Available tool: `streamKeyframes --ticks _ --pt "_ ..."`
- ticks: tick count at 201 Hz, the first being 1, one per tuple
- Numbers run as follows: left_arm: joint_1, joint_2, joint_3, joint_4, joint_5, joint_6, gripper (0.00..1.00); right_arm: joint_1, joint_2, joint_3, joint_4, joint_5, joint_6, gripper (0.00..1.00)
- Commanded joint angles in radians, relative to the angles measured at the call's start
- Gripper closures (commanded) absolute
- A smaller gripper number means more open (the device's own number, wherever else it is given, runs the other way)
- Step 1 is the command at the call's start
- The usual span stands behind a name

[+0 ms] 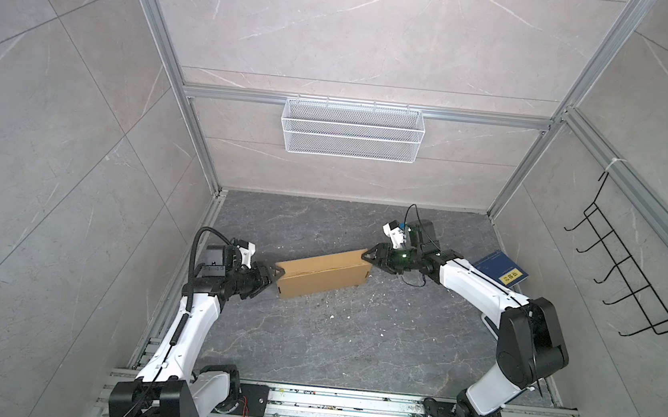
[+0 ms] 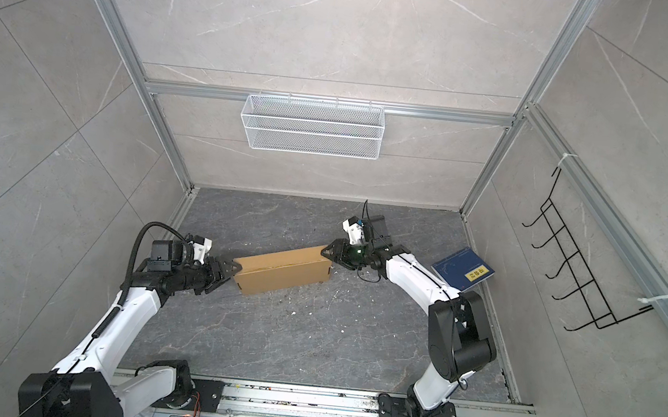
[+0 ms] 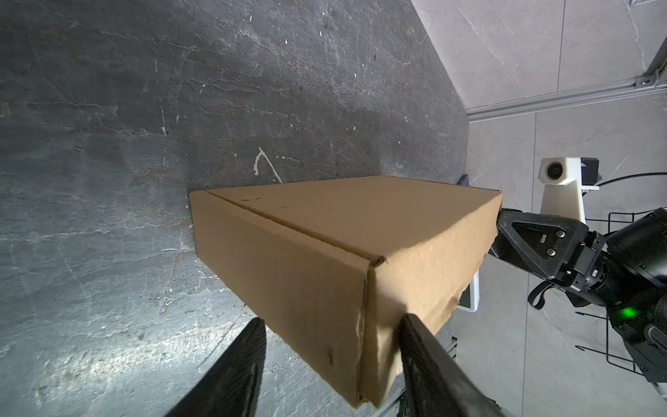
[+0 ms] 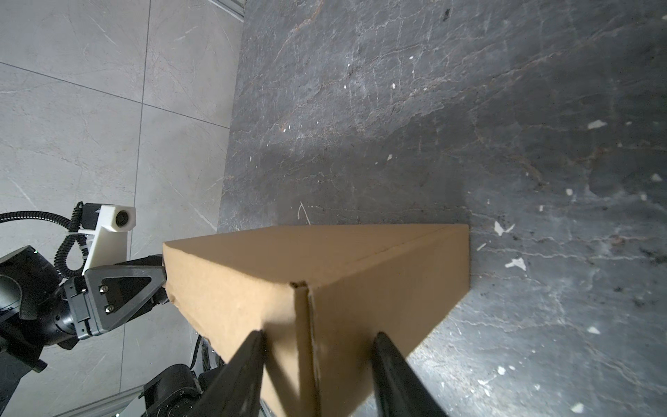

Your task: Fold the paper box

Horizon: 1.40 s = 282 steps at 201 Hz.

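The paper box (image 1: 324, 273) (image 2: 282, 269) is a closed brown cardboard mailer lying slantwise on the dark floor between both arms. My left gripper (image 1: 280, 273) (image 2: 236, 269) is at its near-left end. In the left wrist view the gripper (image 3: 332, 319) straddles the box (image 3: 343, 245) corner, open: one finger lies against the cardboard, the other stands off with floor showing beside it. My right gripper (image 1: 365, 256) (image 2: 325, 251) is at the far-right end. In the right wrist view both fingers of the gripper (image 4: 317, 334) press on the box (image 4: 325, 260).
A dark blue book (image 1: 501, 271) (image 2: 464, 268) with a yellow label lies on the floor behind the right arm. A white mesh basket (image 1: 352, 130) hangs on the back wall and a black wire rack (image 1: 627, 271) on the right wall. White specks dot the floor.
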Motion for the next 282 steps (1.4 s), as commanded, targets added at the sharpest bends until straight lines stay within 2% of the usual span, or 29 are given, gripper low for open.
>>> streamKeyframes --ticks 1,92,167,191,223,255,282 --pt "-0.005 -0.023 0.006 -0.067 -0.021 -0.008 0.38 0.03 -0.014 -0.052 -0.094 0.012 -0.007 0.5" --pt "-0.021 -0.09 -0.023 -0.069 -0.004 -0.041 0.36 0.064 -0.103 -0.166 -0.075 0.032 0.013 0.49" --pt "-0.027 -0.106 -0.001 -0.097 -0.004 -0.031 0.35 0.064 -0.165 -0.178 -0.118 0.059 -0.001 0.39" --pt "-0.027 -0.11 0.014 -0.114 -0.013 -0.016 0.35 0.065 -0.172 -0.173 -0.13 0.066 0.0 0.33" --pt "-0.027 -0.082 0.012 -0.108 -0.021 -0.013 0.35 0.064 -0.157 -0.159 -0.137 0.079 0.0 0.31" --pt "-0.072 -0.074 -0.041 -0.061 -0.126 -0.054 0.34 0.067 -0.122 -0.159 -0.124 0.09 0.003 0.31" --pt "-0.134 -0.079 -0.091 -0.001 -0.254 -0.083 0.33 0.08 -0.077 -0.139 -0.171 0.17 -0.043 0.29"
